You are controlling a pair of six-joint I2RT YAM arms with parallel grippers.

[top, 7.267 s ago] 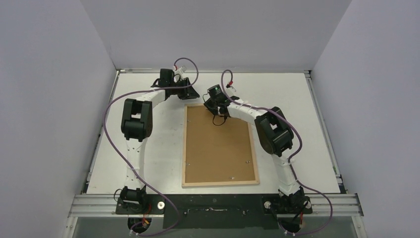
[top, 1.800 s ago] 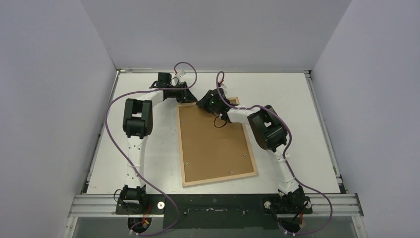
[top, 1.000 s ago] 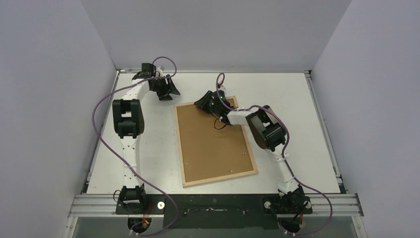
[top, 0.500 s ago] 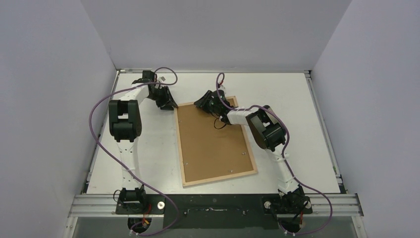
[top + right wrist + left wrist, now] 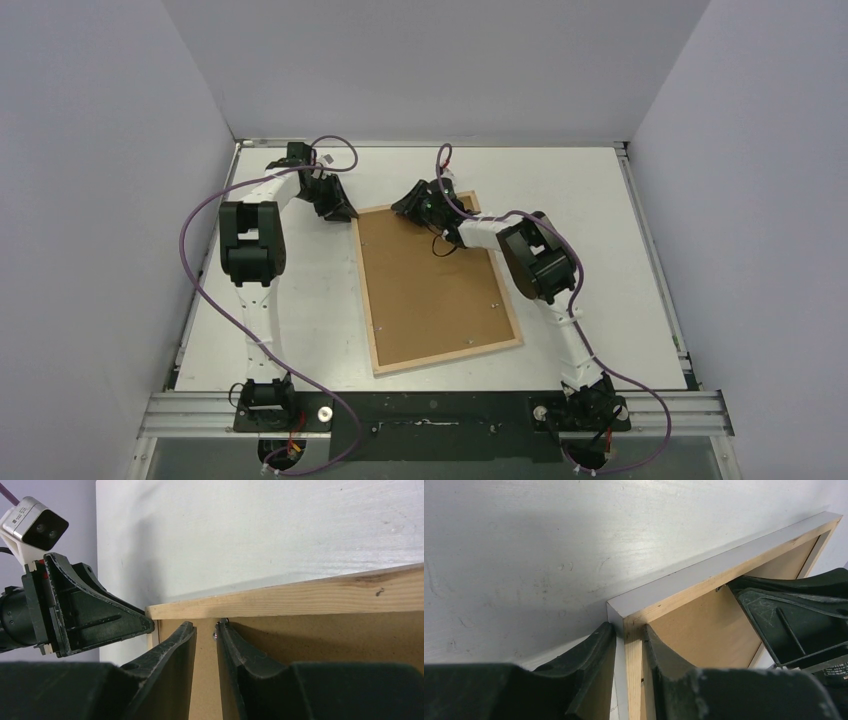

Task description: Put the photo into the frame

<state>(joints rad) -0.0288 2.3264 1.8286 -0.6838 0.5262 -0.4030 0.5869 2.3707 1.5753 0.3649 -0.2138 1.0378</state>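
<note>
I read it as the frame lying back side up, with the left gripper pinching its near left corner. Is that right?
Not quite. The frame does lie back side up, but the left gripper pinches its far left corner, not the near one. The top view shows this, and the left wrist view shows the fingers on either side of that corner's rim.

White table (image 5: 600, 260), brown hardboard sheet (image 5: 430, 290) with clips, pale grey walls (image 5: 430, 70)

White table (image 5: 600, 200) between plain pale lavender walls (image 5: 430, 60), metal rail (image 5: 680, 405) at near edge.
</note>
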